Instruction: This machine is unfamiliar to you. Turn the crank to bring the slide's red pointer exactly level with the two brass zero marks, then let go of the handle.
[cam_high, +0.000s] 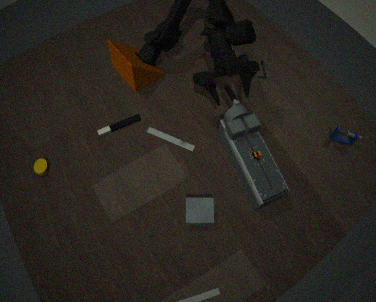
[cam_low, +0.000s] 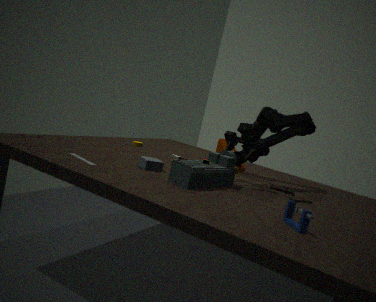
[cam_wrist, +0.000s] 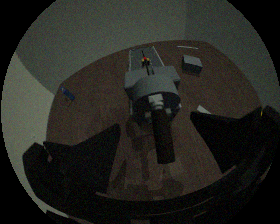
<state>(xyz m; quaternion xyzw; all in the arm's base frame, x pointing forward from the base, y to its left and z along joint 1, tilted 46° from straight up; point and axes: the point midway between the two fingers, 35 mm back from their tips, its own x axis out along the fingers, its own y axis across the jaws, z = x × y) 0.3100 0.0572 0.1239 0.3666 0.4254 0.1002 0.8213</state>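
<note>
The grey machine (cam_high: 272, 182) (cam_low: 200, 176) (cam_wrist: 151, 82) stands on the table, its long slotted top leading away from the arm. A small red pointer (cam_high: 258, 156) (cam_wrist: 145, 60) shows at the slot with yellow specks beside it; whether it is level with the brass marks is too small to tell. The dark crank handle (cam_wrist: 163, 140) sticks out from the round hub at the machine's near end, toward the wrist camera. My gripper (cam_high: 232, 99) (cam_wrist: 155, 121) is open and empty, its fingers spread to either side of the handle. No contact with the handle shows.
An orange wedge (cam_high: 132, 70) stands beside the arm. A black-and-white stick (cam_high: 125, 122), a pale bar (cam_high: 171, 139), a grey block (cam_high: 200, 210) (cam_low: 151, 164) (cam_wrist: 192, 64) and a yellow disc (cam_high: 40, 166) (cam_low: 137, 143) lie to one side. A blue bracket (cam_high: 342, 139) (cam_low: 296, 223) (cam_wrist: 68, 94) stands opposite.
</note>
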